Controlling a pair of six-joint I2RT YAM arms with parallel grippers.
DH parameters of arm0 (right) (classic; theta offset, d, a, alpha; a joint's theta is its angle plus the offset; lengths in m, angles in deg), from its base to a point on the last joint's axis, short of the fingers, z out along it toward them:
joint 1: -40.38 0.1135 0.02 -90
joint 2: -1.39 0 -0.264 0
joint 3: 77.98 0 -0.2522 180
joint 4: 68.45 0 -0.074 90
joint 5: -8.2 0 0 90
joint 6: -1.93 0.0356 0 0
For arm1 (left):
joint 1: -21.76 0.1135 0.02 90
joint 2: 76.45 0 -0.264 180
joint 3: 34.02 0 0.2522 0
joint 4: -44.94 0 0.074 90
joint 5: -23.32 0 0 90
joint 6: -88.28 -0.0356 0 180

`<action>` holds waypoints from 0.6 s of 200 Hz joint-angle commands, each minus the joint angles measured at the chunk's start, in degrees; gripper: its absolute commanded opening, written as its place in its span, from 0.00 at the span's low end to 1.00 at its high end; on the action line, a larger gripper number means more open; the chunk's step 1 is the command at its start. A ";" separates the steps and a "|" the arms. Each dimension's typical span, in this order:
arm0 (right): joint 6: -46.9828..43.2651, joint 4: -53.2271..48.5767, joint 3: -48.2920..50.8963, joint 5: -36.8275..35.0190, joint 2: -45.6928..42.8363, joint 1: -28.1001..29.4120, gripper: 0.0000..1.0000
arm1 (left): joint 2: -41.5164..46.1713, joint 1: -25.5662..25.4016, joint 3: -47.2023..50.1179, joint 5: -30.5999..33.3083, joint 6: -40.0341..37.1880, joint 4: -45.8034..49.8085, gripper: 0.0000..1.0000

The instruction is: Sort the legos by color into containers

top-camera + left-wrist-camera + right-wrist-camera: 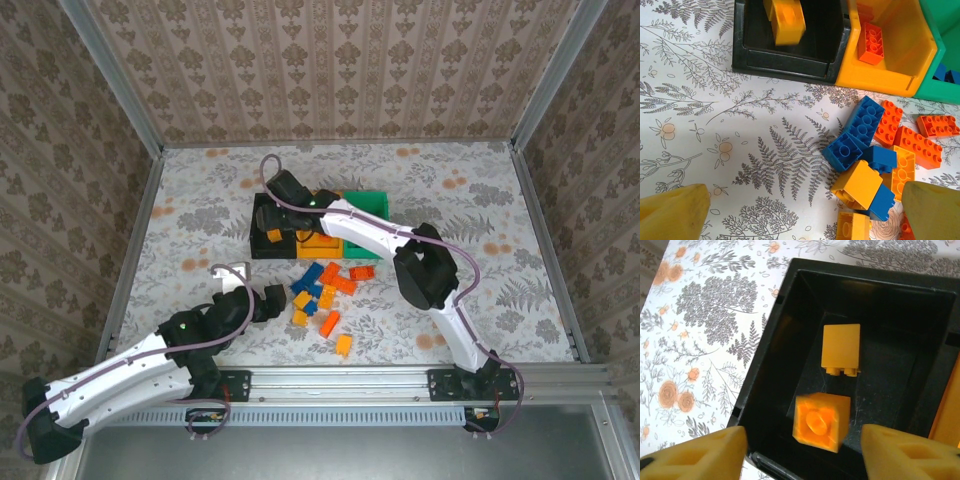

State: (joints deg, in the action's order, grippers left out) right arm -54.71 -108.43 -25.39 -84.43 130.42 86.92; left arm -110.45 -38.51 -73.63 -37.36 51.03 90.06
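The right gripper is hanging over the black bin. Its two yellow fingers are standing apart, and they are pinching nothing. A yellow brick is showing in the gap below them, and it is not touching either finger. It is looking blurry in the left wrist view, so I cannot tell if it is resting on the bin floor or not. A second yellow brick is lying on its side on the bin floor, a little farther in. The three bins are sitting in a row on the flowery table, touching side to side. The black one is sitting on the left, the yellow-orange bin is sitting in the middle, and the green bin is sitting on the right. A red-orange brick is lying inside the yellow-orange bin, and some blue bricks are peeking out of the green bin. The left gripper is hanging low over the table, and its own fingers are spread wide and holding nothing. To the right of it, the loose pile of bricks is lying on the table just in front of the bins. Blue, yellow and red-orange bricks are lying mixed together there, many of them touching. In the top view, a few more are lying a bit apart on the near side of the pile.
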 commanded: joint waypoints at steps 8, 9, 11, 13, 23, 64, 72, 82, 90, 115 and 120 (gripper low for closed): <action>0.14 0.01 -0.37 0.65 -4.60 0.26 0.71 | 0.45 0.46 0.62 -0.47 -0.28 1.01 1.00; 0.13 0.11 -0.09 0.63 -4.81 0.24 0.71 | 0.44 0.44 0.67 -0.53 -0.32 0.87 1.00; 0.19 0.31 0.37 0.51 -5.38 0.29 0.71 | 0.38 0.42 0.70 -0.57 -0.42 0.65 1.00; 0.25 0.51 0.89 0.41 -5.90 0.25 0.71 | 0.35 0.44 0.71 -0.71 -0.65 0.49 1.00; 0.62 2.08 4.67 -0.27 -9.16 0.22 0.72 | -0.18 0.44 0.59 -1.55 -1.48 -0.74 1.00; 1.40 8.71 26.03 -3.55 -25.60 0.29 0.74 | -11.49 0.68 -2.21 -7.77 -6.06 -6.42 0.99; 1.69 9.30 30.12 -4.40 -28.76 0.25 0.75 | -15.17 0.63 -3.14 -9.81 -6.95 -7.79 0.99; 1.83 9.58 34.54 -5.27 -32.33 0.29 0.75 | -19.65 0.46 -4.19 -12.45 -7.74 -9.57 0.97; 2.12 9.57 37.79 -5.91 -34.96 0.30 0.75 | -23.65 0.42 -4.87 -14.33 -8.07 -10.47 0.95; 2.97 10.00 46.59 -7.73 -42.27 0.11 0.76 | -31.88 -1.16 -6.37 -17.33 -8.07 -12.42 0.85; 3.17 10.04 47.88 -8.09 -43.53 0.08 0.76 | -32.87 -1.54 -6.51 -17.47 -7.87 -12.34 0.83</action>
State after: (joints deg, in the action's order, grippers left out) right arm -53.15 -99.42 16.25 -88.91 91.73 87.01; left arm -138.95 -38.53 -77.93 -50.08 44.58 80.07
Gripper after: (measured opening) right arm 0.759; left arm 0.868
